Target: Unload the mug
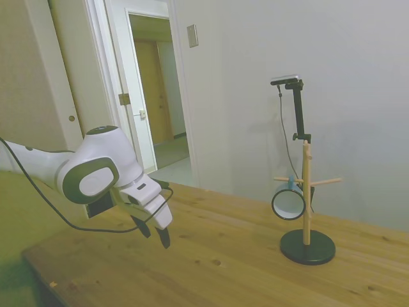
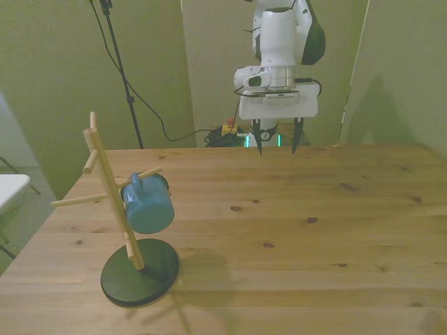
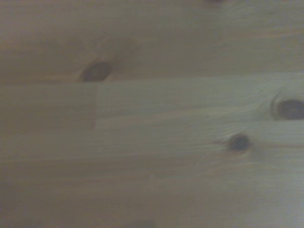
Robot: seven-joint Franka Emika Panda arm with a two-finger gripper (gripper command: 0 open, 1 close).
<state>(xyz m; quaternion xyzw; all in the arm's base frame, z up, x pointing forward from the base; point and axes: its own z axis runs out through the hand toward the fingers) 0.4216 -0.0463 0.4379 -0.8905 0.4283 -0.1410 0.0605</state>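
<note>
**Mug on its peg, gripper far off and empty**

From my seat, the small teal-blue enamel mug (image 2: pixel 147 204) hangs by its loop handle on one of the pegs of the wooden mug tree with the round black base (image 2: pixel 140 273). In the front view it sits at the picture's left, near the table's edge; in the side view its white inside (image 1: pixel 289 203) faces the camera, so the mouth points sideways, not up. It hangs that way because the handle alone carries it on the upward-slanted peg, which keeps it from sliding off; I judge it will have to be lifted up and out along the peg, not pulled straight away.

The white arm's two-finger gripper (image 2: pixel 278 143) hovers above the wooden table (image 2: pixel 314 230) near its far edge, well apart from the tree. Its dark fingers are spread wide with nothing between them, which suits an approach to the mug's body or rim. In the side view the hand (image 1: pixel 158 233) is tilted, fingertips angled down and toward the tree.

The wrist camera shows only blurred plank and dark knots (image 3: pixel 96 71); I take it the hand is low over bare wood, though the blur makes that uncertain.

By my reading the unloading has not begun: the reach across to the tree comes first.
</note>
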